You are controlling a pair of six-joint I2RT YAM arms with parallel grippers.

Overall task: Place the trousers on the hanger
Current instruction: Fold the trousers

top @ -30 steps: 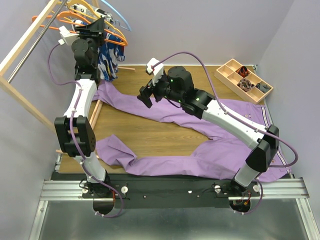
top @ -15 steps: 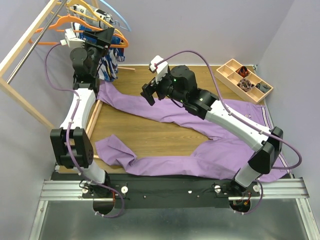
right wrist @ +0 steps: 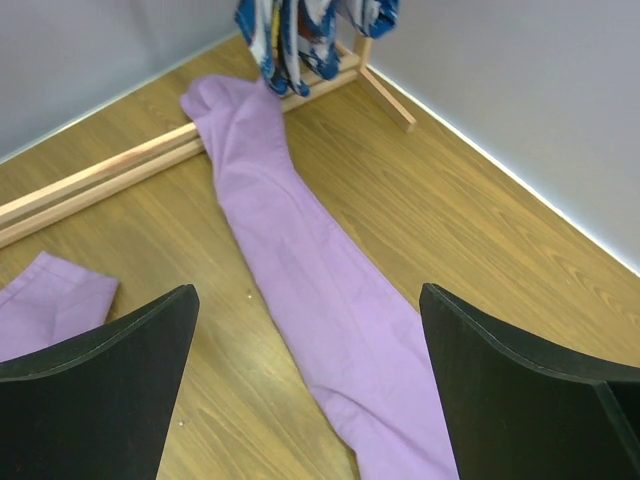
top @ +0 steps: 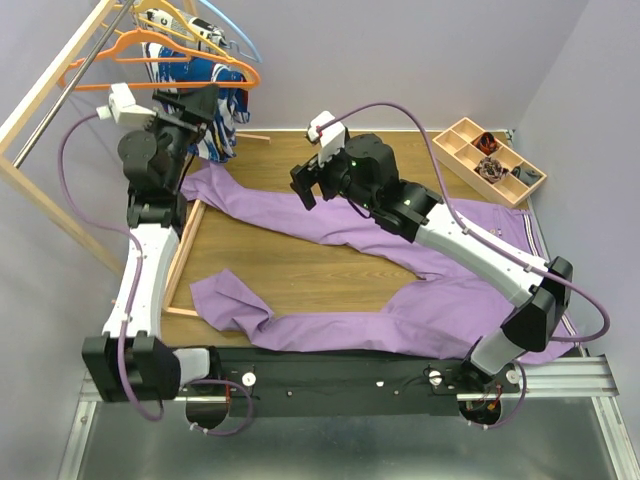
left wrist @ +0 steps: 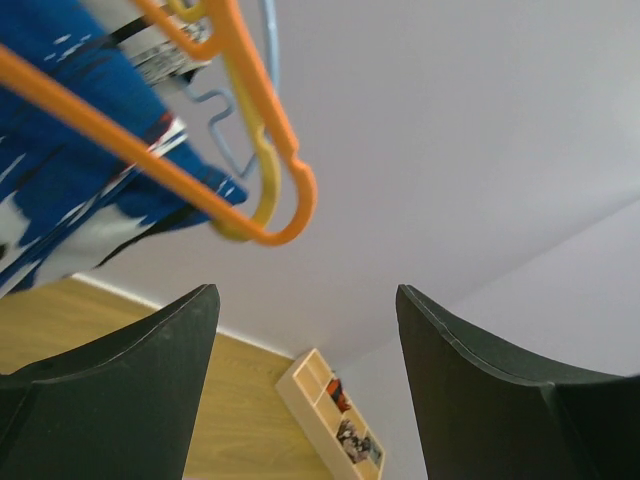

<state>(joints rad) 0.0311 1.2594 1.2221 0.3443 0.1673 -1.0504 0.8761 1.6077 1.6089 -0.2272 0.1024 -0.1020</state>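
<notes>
1. The trousers (top: pixel 330 325) (one pair, the biggest cloth here) lie spread on the wooden table (top: pixel 300 265), well apart from the hanger; one leg (right wrist: pixel 300 270) runs to the foot of the wooden rack (top: pixel 40 110), and the waistband end drapes over the table's near right edge.
2. One blue, white and red patterned garment (top: pixel 218 112) hangs from the rack.
3. I count at least three hangers on the rail; the hanger (left wrist: pixel 130 148) is the bright orange one, bare, with a paler yellow-orange hanger (left wrist: pixel 262 160) and a light blue hanger (left wrist: pixel 268 40) beside it; a white-and-black patch (left wrist: pixel 165 62) among them is too blurred to read.
4. One wooden compartment tray (top: pixel 455 145) sits at the far right corner; dark tangled bits lie in some compartments (what they are I cannot tell).
5. My left gripper (left wrist: pixel 305 295) is raised beside the hanger's end, fingers spread, pinching nothing; my right gripper (right wrist: pixel 305 295) hovers above the trouser leg, fingers spread wide, nothing between them.
</notes>
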